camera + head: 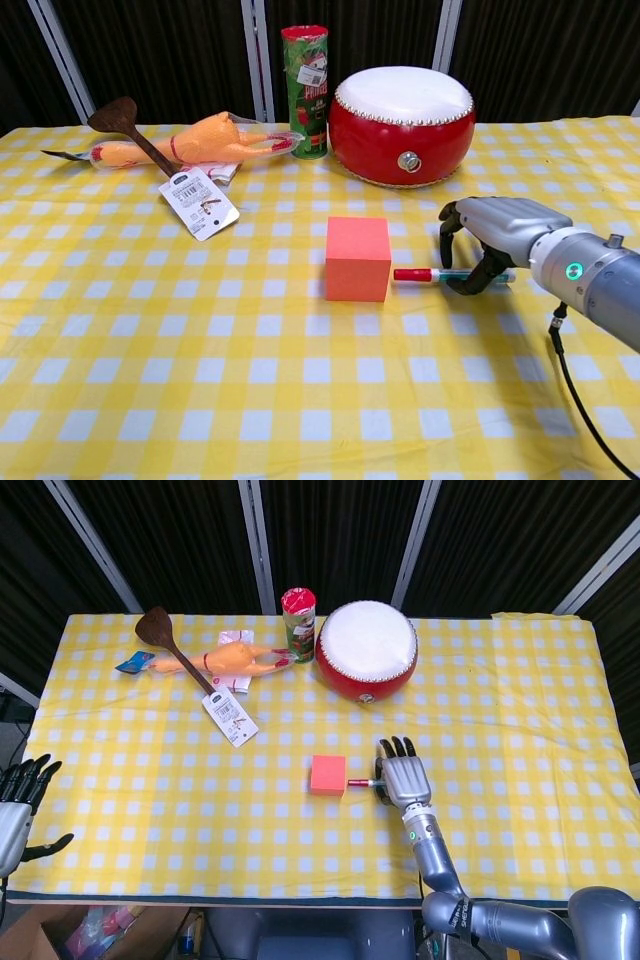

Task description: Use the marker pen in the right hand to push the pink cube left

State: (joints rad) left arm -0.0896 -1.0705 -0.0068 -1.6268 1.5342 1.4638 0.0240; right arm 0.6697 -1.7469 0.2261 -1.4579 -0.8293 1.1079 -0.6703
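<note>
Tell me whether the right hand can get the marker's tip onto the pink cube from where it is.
Probably yes. The right hand holds the marker pen level, its red tip pointing at the pink cube with only bare cloth between them, so a short leftward move looks unobstructed.

Tablecloth (pixel 150 400): yellow-and-white check; cube (pixel 357 258): pink-orange; marker pen (pixel 425 274): red cap, green-and-white barrel; drum (pixel 402 125): red, white top; right hand (pixel 490 240): grey, black fingers.

Bright, even overhead light floods the yellow checked tablecloth (pixel 500 710), leaving only soft, short shadows beside the red drum (pixel 402 125). Behind the drum the backdrop falls dark. Both views are sharp, without glare.
</note>
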